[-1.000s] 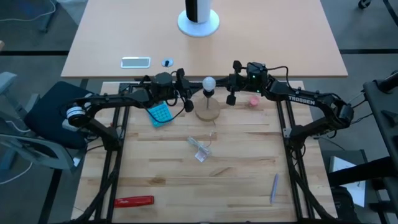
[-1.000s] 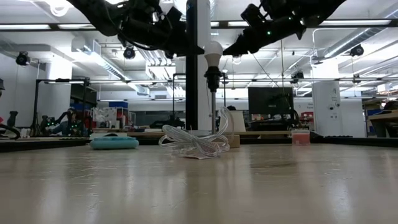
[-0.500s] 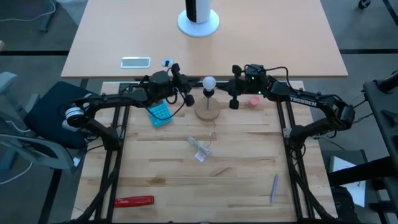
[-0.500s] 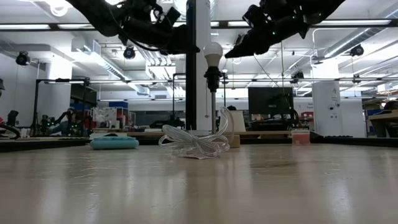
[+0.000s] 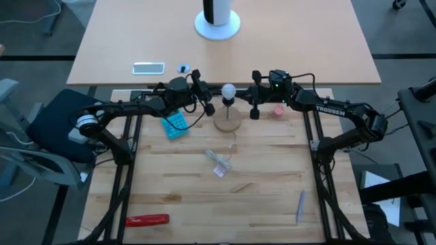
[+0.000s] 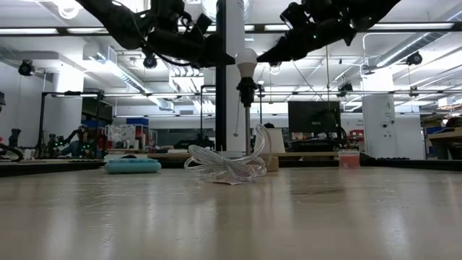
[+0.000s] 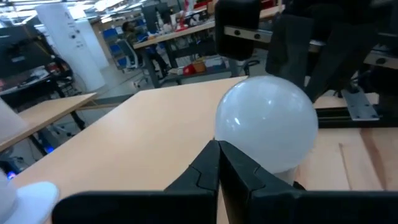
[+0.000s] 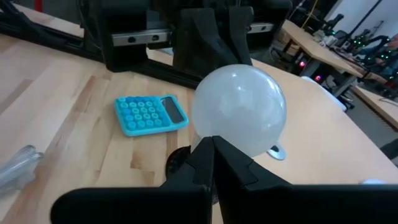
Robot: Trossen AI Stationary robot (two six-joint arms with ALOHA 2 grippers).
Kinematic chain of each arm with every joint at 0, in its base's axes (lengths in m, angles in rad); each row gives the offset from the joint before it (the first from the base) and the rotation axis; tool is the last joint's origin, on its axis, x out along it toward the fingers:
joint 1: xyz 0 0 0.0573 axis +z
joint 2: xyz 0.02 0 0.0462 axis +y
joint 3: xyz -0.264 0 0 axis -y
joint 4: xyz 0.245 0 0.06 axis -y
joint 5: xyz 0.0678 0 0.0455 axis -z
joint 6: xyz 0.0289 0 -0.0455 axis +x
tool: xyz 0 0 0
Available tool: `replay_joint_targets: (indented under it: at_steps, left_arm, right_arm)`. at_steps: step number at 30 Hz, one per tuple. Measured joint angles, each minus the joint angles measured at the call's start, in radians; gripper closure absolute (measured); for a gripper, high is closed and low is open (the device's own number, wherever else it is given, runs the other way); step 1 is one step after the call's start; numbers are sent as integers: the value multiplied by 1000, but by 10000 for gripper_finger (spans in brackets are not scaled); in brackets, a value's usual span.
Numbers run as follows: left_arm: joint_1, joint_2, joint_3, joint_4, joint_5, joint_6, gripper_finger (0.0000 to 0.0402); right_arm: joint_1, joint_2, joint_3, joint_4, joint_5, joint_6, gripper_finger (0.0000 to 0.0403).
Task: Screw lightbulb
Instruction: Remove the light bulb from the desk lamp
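1. At the far middle of the desk (image 5: 272, 177) — the lightbulb (image 5: 228, 90), white globe, seated upright atop a dark stem on a round wooden disc (image 5: 227, 123).
2. Left pincer (image 5: 206, 106) — fingers pressed together, empty, just beside the lightbulb.
3. Right pincer (image 5: 253, 109) — closed on nothing, just beside the lightbulb on the opposite side.
4. Blue calculator (image 5: 173, 124) — flat, near the disc.
5. Coiled clear cord (image 5: 219, 162) — nearer the middle.
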Motion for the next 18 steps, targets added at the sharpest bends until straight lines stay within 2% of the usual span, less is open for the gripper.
replay_joint_targets:
  at_steps: [9,13,18]
  left_arm:
    - [-2,-5,0,-23,62,-1,401]
    - [-13,-19,1,-68,106,-11,401]
    - [-18,-38,-1,-106,71,-3,401]
  right_arm:
    - [-10,0,0,-11,39,2,403]
    - [-15,-1,0,-9,116,6,403]
    - [-16,-1,0,-44,133,-1,403]
